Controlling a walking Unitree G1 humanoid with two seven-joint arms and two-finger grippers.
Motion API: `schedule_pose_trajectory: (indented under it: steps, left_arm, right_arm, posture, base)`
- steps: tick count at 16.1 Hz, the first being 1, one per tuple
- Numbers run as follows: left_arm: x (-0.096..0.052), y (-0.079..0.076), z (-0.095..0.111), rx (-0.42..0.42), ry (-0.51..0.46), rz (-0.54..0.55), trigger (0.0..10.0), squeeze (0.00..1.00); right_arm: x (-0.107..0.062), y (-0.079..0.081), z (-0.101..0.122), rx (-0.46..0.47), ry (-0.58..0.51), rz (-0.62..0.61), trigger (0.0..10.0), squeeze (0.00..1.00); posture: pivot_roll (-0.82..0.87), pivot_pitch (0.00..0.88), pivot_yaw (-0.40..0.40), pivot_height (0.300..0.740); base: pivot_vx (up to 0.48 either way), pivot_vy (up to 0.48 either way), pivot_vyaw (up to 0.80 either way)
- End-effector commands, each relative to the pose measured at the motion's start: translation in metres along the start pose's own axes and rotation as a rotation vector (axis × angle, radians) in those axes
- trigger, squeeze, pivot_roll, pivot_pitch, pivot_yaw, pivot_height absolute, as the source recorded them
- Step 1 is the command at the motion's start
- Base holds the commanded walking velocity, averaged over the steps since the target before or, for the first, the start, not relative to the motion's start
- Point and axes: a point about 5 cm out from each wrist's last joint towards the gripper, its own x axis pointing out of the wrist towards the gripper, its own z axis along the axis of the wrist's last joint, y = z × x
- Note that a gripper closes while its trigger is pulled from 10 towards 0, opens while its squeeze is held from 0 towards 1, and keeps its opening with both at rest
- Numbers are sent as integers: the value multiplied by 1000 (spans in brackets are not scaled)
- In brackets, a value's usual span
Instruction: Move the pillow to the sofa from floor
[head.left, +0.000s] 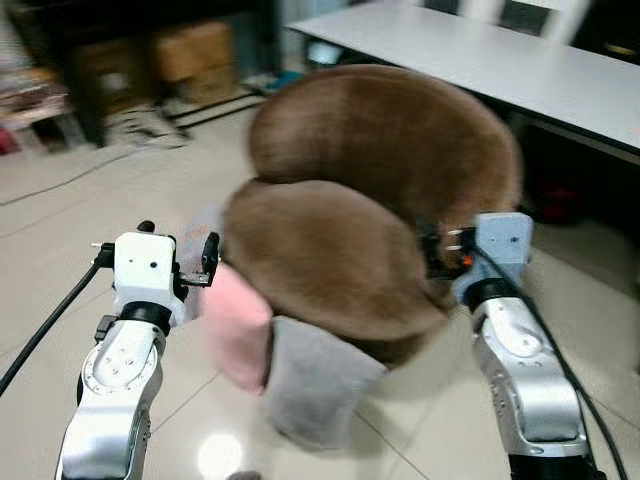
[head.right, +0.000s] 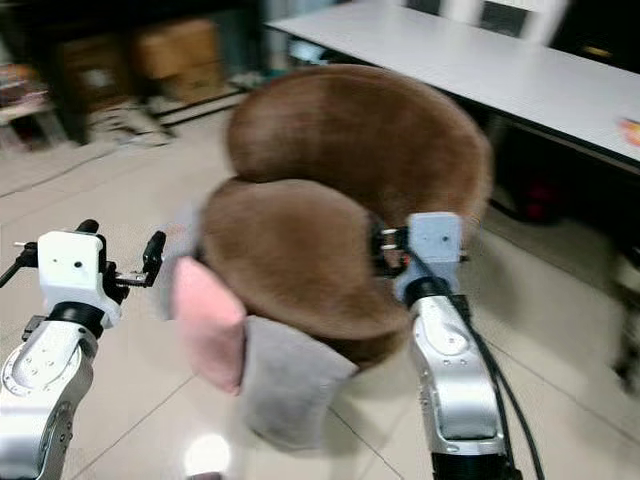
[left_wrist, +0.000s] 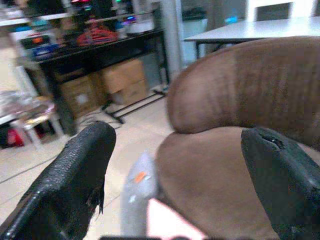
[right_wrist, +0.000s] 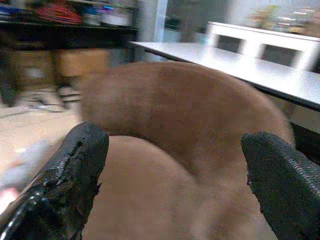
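Left eye view shows a round brown sofa, a low seat with a curved back, standing on a pale tiled floor, with both silver arms raised toward it. The pillow, grey and soft, leans against the front edge of the sofa's seat with its lower end down near the floor, and a pink cushion sits touching it on the robot's left side. The left gripper is held just beside the left edge of the seat, above the pink cushion and up and to the left of the pillow; in the left wrist view its two black fingers stand wide apart with nothing between them, the brown seat and a bit of the grey pillow ahead. The right gripper is at the right edge of the seat, close against the brown fabric, above and to the right of the pillow; the right wrist view shows its fingers spread as well, holding nothing. A white table stands behind the sofa, and cardboard boxes sit under a dark shelf at the back left.
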Motion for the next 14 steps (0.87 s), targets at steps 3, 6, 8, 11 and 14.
schedule_pose_trajectory:
  steps: [3,6,8,11,14]
  left_arm:
    - [-1,0,3,-10,-15,-6,10000,0]
    - [-1,0,3,-24,-17,-10,10000,0]
    - [-1,0,3,-29,-16,-12,10000,0]
    - [-3,0,2,-36,-14,-17,10000,0]
    - [-4,-1,1,-40,-8,-20,10000,0]
  right_arm:
    - [-2,-2,1,-2,0,7,10000,0]
    - [-2,0,-5,26,42,2,10000,0]
    - [-2,-2,-9,21,71,-34,10000,0]
    - [-7,-2,-7,93,56,-35,10000,0]
    - [-9,-1,-6,91,60,-46,10000,0]
  posture:
    - [-2,0,-14,740]
    - [-4,0,-15,740]
    - [-4,0,-15,740]
    - [-12,0,-14,740]
    - [-18,0,-15,740]
  base:
    - [0,0,783]
    - [0,0,0]
    - [0,0,0]
    - [0,0,0]
    - [0,0,0]
